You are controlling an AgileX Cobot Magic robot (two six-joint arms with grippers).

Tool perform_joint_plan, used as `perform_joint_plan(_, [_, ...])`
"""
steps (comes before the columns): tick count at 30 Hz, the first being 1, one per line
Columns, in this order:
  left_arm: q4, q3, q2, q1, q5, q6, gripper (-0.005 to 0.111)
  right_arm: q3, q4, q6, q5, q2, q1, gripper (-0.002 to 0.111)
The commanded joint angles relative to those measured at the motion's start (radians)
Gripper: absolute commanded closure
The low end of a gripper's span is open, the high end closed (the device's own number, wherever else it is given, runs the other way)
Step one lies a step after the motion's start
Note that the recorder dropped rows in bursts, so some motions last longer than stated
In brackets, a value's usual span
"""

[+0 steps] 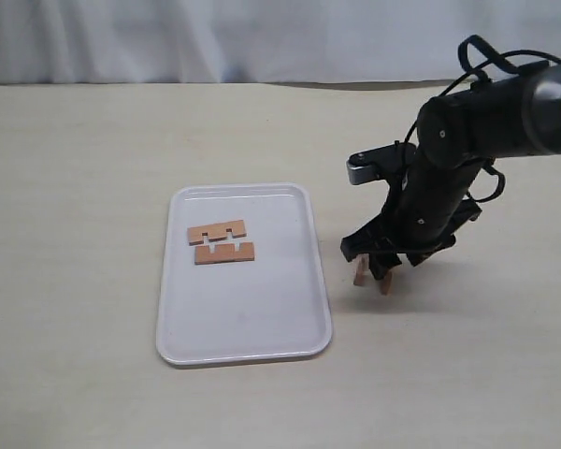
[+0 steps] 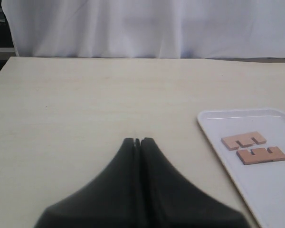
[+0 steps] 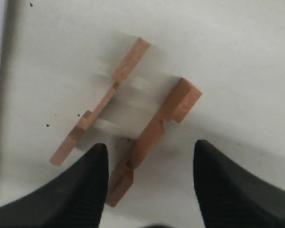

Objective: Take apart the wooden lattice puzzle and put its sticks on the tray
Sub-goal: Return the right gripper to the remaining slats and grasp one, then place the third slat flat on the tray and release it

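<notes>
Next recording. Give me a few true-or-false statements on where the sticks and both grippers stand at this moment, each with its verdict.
1. Two sticks lie flat on the tray. True.
2. The right gripper is shut on a stick. False: its jaws are open, with one stick between them on the table.
3. The left gripper is shut and holds nothing. True.
4. All four sticks are on the tray. False: two are on the table beside it.
5. The two sticks on the table are interlocked. False: they stand apart, side by side.
</notes>
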Motion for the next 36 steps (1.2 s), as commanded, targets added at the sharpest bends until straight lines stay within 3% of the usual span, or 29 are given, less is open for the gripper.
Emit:
perform_joint_plan(1, [0.000, 0.001, -0.001, -0.003, -0.012, 0.002, 0.107, 0.003, -0.009, 0.007, -0.017, 0.015, -0.002, 0.069])
perform_joint_plan(4, [0.000, 0.001, -0.001, -0.003, -0.012, 0.002, 0.107, 0.003, -0.009, 0.011, -0.018, 0.024, -0.002, 0.083])
perform_joint_plan(7, [0.000, 0.001, -0.001, -0.003, -0.012, 0.002, 0.107, 0.003, -0.019, 0.011, -0.014, 0.026, -0.002, 0.104])
perform_joint_plan(16, [0.000, 0.001, -0.001, -0.003, -0.012, 0.002, 0.107, -0.013, -0.181, 0.079, 0.038, -0.125, -0.002, 0.104])
perform_joint_plan(22, [0.000, 0.001, -0.001, -0.003, -0.012, 0.002, 0.107, -0.011, -0.171, 0.075, 0.020, -0.228, 0.015, 0.104])
perform_joint_plan(36, [0.000, 0.001, -0.001, -0.003, -0.010, 0.002, 0.107, -0.011, -0.158, 0.004, -0.170, -0.194, 0.288, 0.104])
